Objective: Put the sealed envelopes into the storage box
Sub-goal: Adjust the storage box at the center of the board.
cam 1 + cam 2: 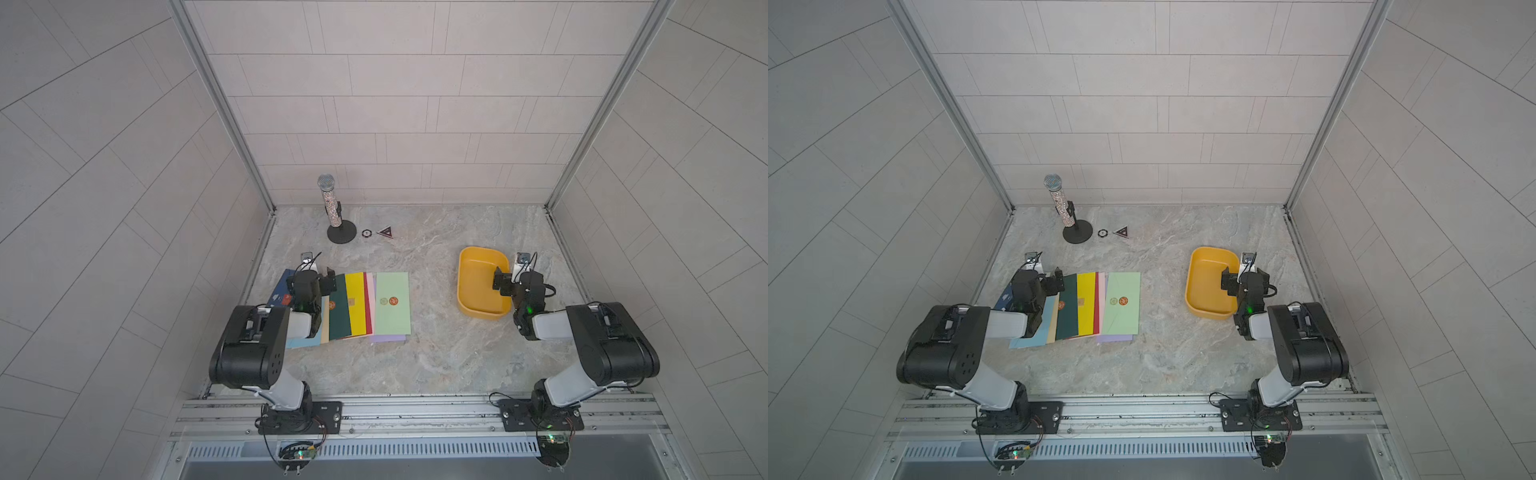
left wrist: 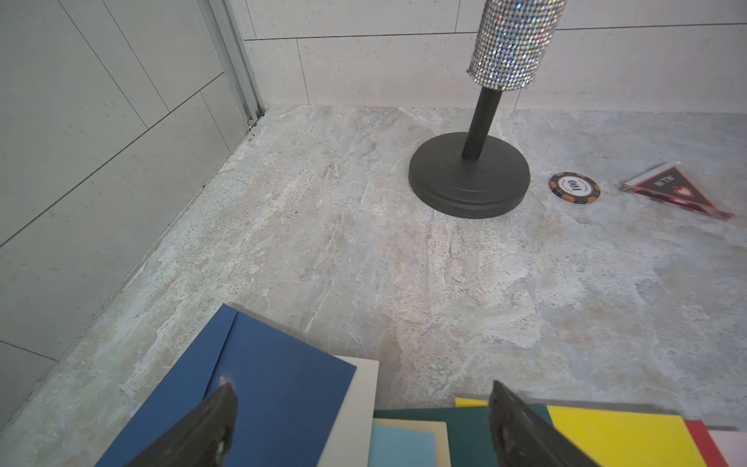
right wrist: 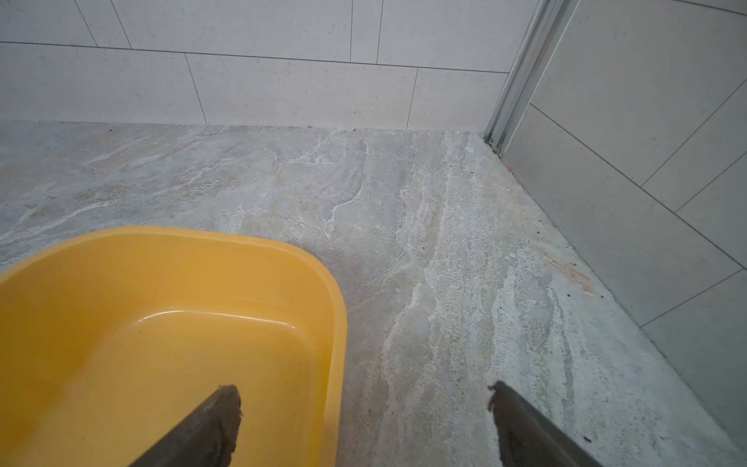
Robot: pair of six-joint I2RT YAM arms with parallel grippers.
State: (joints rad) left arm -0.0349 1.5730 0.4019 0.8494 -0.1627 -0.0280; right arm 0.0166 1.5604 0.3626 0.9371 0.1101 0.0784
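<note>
Gaping empty are left pincer [image 2: 362, 388], right pincer [image 3: 362, 387]; chip [image 2: 574, 187] reads "100", badge [image 2: 671, 190] "ALL IN".

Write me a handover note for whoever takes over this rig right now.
Left end effector: open, empty, over the fanned sealed envelopes.
Right end effector: open, empty, over the storage box rim.
Done: nothing; the box is empty.
Left to do: move every envelope from the table into the box.

Multicoloured sealed envelopes [image 1: 357, 305] lie flat, overlapping, left of centre; mustard-yellow storage box [image 1: 478, 282] stands upright, right of centre.
</note>
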